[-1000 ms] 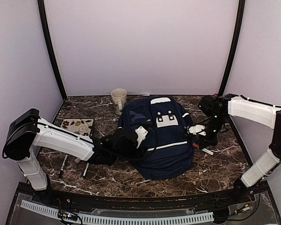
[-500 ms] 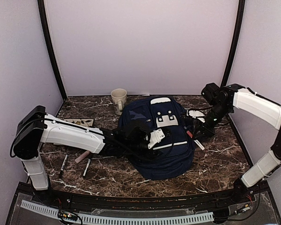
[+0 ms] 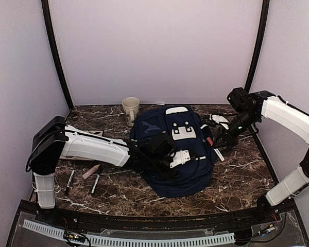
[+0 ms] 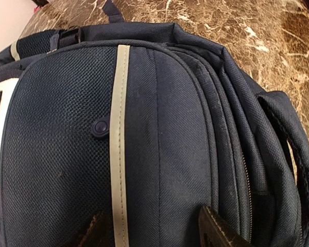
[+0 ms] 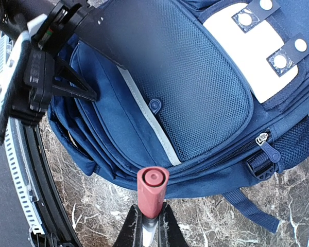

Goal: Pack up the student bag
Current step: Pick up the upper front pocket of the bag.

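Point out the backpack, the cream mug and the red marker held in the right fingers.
backpack (image 3: 189, 179): top view, navy lower body.
cream mug (image 3: 131, 110): top view, side wall.
red marker (image 5: 152, 198): right wrist view, barrel below its end.

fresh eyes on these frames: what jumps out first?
The large navy-blue fabric backpack with white stripes fills the middle of the dark marble table. The white left arm stretches across it, with the left jaws open over its front pocket. At the bag's right edge the right jaws are shut on a pinkish-red cylindrical marker, and a cream ceramic mug stands behind the bag.
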`<state>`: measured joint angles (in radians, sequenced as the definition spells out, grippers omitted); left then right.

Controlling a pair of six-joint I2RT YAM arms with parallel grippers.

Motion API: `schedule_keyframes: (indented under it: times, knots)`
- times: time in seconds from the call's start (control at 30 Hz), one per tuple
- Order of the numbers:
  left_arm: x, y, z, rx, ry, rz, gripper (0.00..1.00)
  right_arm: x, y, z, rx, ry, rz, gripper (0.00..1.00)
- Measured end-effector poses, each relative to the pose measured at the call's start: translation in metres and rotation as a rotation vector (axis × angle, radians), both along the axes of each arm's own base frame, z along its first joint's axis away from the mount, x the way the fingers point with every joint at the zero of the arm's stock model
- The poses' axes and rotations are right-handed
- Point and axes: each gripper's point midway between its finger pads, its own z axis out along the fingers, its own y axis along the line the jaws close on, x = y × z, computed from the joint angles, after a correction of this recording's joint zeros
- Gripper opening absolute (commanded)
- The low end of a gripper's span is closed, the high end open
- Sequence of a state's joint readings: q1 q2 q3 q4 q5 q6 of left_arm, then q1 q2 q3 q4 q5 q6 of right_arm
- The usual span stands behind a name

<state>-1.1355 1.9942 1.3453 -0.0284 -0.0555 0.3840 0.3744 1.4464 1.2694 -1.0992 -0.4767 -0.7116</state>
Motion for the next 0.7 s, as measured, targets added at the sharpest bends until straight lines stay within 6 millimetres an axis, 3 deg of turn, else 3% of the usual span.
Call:
schedule_keyframes:
  times: [0.23,0.4,0.5,0.6,0.7]
  knots:
    - [-0.022,-0.010,0.000,0.020,-0.066,-0.121,0.62,0.000,0.001,0.002,0.014,0.003,-0.010,0.02]
    - [-0.016,-0.009,-0.002,0.062,-0.137,-0.100,0.56,-0.001,0.003,0.003,0.024,0.008,-0.009,0.02]
    - [-0.008,-0.005,-0.006,0.089,-0.177,-0.068,0.41,-0.001,0.003,0.003,0.025,0.009,-0.009,0.02]
    - [-0.003,-0.004,-0.005,0.104,-0.213,-0.037,0.01,-0.001,0.003,0.003,0.025,0.007,-0.009,0.02]
    - [-0.003,-0.005,-0.001,0.099,-0.243,-0.015,0.00,-0.002,0.002,0.006,0.029,-0.001,-0.007,0.02]
